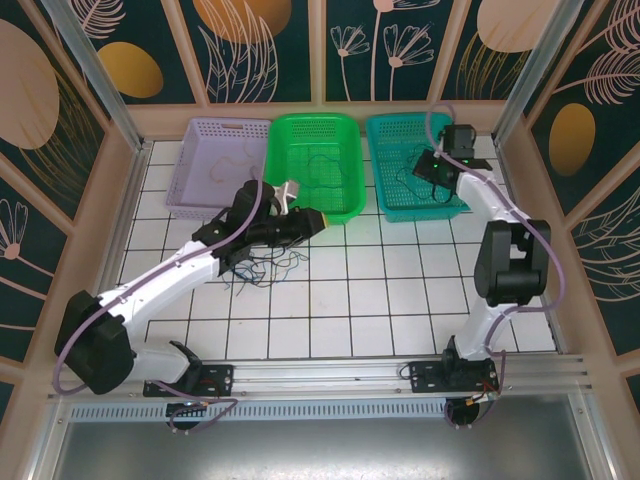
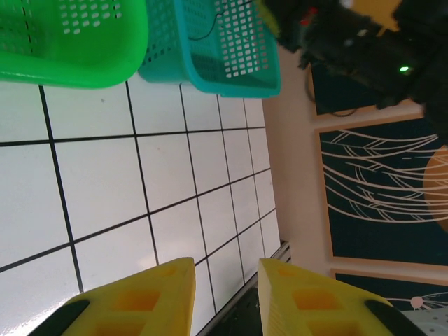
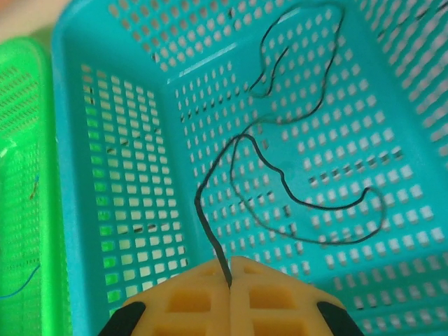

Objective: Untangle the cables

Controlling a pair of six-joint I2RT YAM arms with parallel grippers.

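Right wrist — black cable (image 3: 199, 203) pinched in gripper (image 3: 229, 269), trailing into teal basket (image 3: 126, 140).

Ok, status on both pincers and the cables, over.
Right pincer shut on black cable, trailing into teal basket. Left pincer open, empty, above table. Tangle lies under left arm. Nothing blocking.

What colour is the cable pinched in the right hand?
The cable is black; the right wrist view shows it best, trailing into the teal basket.
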